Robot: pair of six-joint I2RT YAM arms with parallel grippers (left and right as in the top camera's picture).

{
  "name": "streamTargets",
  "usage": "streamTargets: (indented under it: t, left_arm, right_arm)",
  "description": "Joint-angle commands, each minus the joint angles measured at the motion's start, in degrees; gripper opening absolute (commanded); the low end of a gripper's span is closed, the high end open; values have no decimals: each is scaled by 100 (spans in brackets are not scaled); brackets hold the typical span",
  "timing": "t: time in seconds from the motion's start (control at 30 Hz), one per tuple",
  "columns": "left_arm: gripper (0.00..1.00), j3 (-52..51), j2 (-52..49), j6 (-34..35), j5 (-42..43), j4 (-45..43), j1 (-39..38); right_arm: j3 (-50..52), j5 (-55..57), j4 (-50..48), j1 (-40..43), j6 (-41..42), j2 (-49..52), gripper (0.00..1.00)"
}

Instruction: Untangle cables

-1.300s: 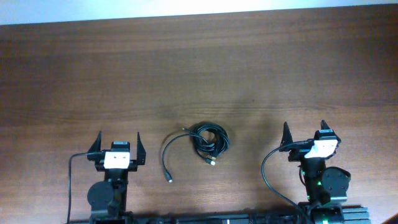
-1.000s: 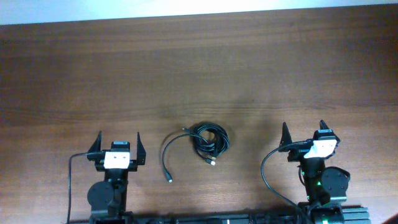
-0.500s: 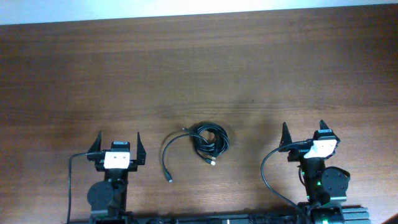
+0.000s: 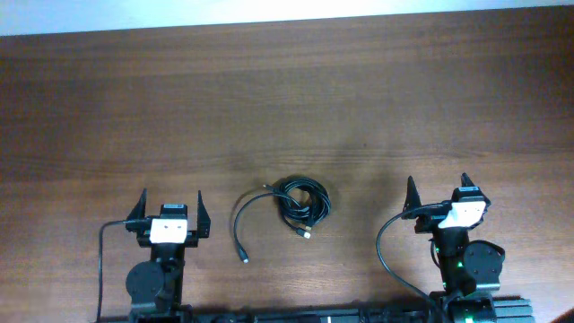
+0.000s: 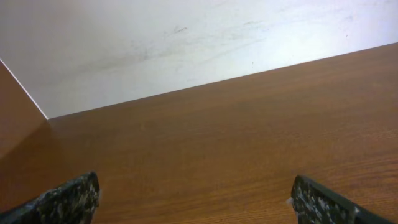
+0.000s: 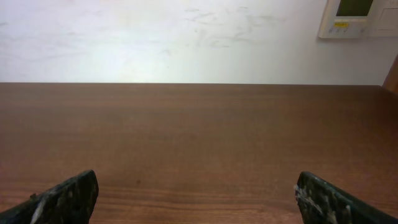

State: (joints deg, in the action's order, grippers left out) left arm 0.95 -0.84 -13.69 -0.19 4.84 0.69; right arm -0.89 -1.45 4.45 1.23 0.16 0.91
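Observation:
The cables (image 4: 301, 201) lie as a black tangled coil on the wooden table (image 4: 287, 99), between the two arms in the overhead view. One loose strand (image 4: 240, 224) curves out to the left and ends in a small plug near the front. My left gripper (image 4: 170, 201) stands open, left of the coil and apart from it. Open too is my right gripper (image 4: 439, 186), well to the right of the coil. Both wrist views show only bare wood between the fingertips (image 5: 68, 199) (image 6: 329, 202), with no cable in them.
A white wall runs along the table's far edge (image 6: 186, 83), with a small wall panel (image 6: 357, 17) at the upper right. Thin black wires (image 4: 386, 256) run from the grippers back toward the front edge.

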Motion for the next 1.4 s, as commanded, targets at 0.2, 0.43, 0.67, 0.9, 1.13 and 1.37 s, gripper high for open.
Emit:
streamTargets:
  t: [0.2,0.43,0.67,0.9,1.13,1.37]
  left_arm:
    - [99,-42,46,76,44,-9,17]
    - [99,-42,44,76,44,-9,17]
    - [98,-42,46,76,44,-9,17]
    - [99,-42,46,76,44,-9,17]
    - [99,-42,46,76,46,-9,17]
    - [99,-39,46,549,1064,-1130,17]
  right_arm:
    - [55,66,2,-48,13,-72,99]
    - [55,68,2,-48,11,-70,99]
    - [55,68,2,-48,13,-70,99]
    - [55,66,2,-48,13,-70,99]
    - [55,68,2,-48,11,-66,99]
    - [55,66,2,-48,11,-66,99]
